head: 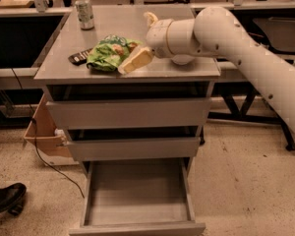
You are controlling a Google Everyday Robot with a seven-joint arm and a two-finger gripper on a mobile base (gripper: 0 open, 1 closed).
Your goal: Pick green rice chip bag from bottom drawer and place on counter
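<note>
One hand (136,43), spread wide, beside green rice chip bag (108,53) near counter (118,18) front edge.

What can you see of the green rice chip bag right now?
The green rice chip bag is a small, crumpled, shiny bright green packet with pale print on top. It lies on the counter near the front edge, not in the bottom drawer. Its left end touches or overlaps a black remote control. The gripper is at its right end with its fingers spread. The lower one rests against the bag's right edge and the upper one stands clear.
</note>
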